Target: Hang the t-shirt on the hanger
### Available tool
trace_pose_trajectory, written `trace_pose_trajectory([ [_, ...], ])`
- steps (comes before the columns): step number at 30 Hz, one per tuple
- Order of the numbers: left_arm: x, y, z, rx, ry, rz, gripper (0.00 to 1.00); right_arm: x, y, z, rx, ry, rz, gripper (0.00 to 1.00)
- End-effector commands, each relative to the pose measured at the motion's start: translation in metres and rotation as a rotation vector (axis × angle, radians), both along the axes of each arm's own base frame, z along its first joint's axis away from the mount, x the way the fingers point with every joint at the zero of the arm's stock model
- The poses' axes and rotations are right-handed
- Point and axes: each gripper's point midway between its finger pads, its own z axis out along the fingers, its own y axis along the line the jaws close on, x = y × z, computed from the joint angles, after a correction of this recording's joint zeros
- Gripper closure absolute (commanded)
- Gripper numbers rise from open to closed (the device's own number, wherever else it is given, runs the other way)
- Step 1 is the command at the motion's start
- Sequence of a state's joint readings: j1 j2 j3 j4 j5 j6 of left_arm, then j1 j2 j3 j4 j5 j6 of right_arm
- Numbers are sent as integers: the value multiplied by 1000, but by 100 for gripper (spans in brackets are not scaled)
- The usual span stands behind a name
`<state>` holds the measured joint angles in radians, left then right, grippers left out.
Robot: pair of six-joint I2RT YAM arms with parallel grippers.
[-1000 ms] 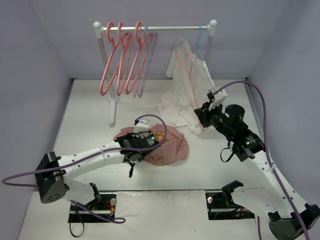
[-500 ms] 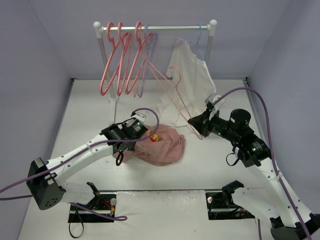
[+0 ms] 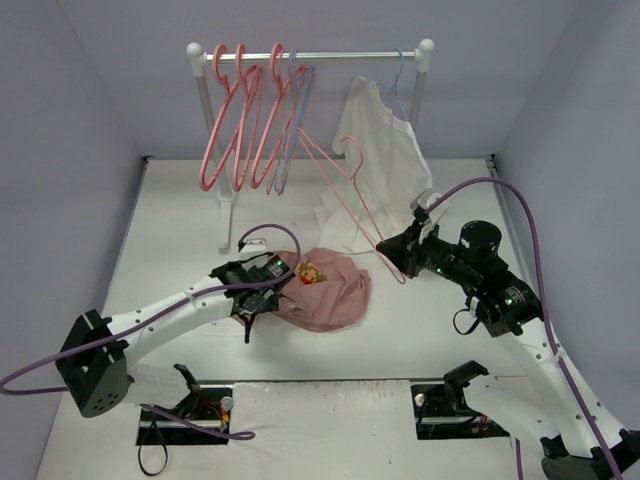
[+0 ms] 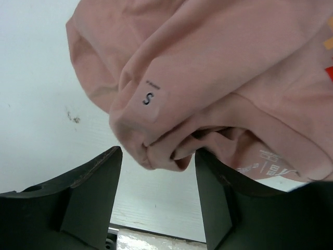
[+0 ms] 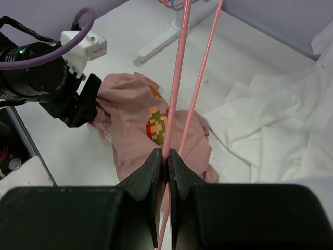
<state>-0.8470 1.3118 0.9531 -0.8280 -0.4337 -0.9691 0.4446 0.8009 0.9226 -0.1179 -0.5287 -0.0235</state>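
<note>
The salmon-pink t-shirt (image 3: 330, 290) lies crumpled on the table, its yellow-and-red print (image 5: 157, 123) facing up. My left gripper (image 3: 283, 291) is at the shirt's left edge and stands open. In the left wrist view a folded hem with an "S" label (image 4: 151, 99) bulges just beyond the left gripper (image 4: 158, 174), and nothing is pinched between the fingers. My right gripper (image 3: 386, 247) is shut on a thin rod of the coral-pink hanger (image 3: 338, 188). It holds the hanger tilted in the air above the shirt's right side. In the right wrist view the rod (image 5: 177, 78) runs up from the closed right gripper (image 5: 167, 156).
At the back a white rack (image 3: 228, 215) carries several coral hangers (image 3: 240, 110) and a lavender one (image 3: 298, 110). A white shirt (image 3: 375, 170) hangs on a pale blue hanger at the rack's right end, and its hem spreads onto the table behind the pink shirt.
My left gripper has opened and let go of the t-shirt after dragging it a little to the left. The right gripper has swung the hanger out leftward from the white shirt.
</note>
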Motion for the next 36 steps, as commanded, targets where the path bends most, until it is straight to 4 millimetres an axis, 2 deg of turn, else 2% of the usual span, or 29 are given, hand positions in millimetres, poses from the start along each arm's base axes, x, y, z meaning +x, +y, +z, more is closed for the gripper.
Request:
trace_pose_trajectory([
  [1, -9, 1, -2, -98, -30, 154, 52, 5, 0, 19, 40, -69, -11, 100],
  [3, -12, 5, -4, -80, -26, 171, 58, 6, 0, 18, 39, -67, -13, 100],
  [10, -15, 15, -4, -30, -26, 194, 63, 6, 1, 15, 37, -56, -9, 100],
  [18, -16, 19, -10, -6, -21, 206, 87, 6, 2, 16, 34, -60, -6, 100],
  [22, -13, 20, -7, 11, -32, 185, 100, 6, 3, 16, 34, -57, 7, 100],
  [24, -9, 20, 3, 9, -60, 163, 100, 4, 5, 16, 34, -56, 25, 100],
  [31, 18, 33, 65, 69, -179, 17, 100, -16, 18, 21, 46, -70, 161, 100],
  [33, 23, 37, 76, 85, -193, -12, 100, -20, 19, 22, 50, -69, 178, 100],
  [36, 27, 41, 82, 117, -189, -59, 100, -22, 18, 18, 47, -58, 184, 100],
])
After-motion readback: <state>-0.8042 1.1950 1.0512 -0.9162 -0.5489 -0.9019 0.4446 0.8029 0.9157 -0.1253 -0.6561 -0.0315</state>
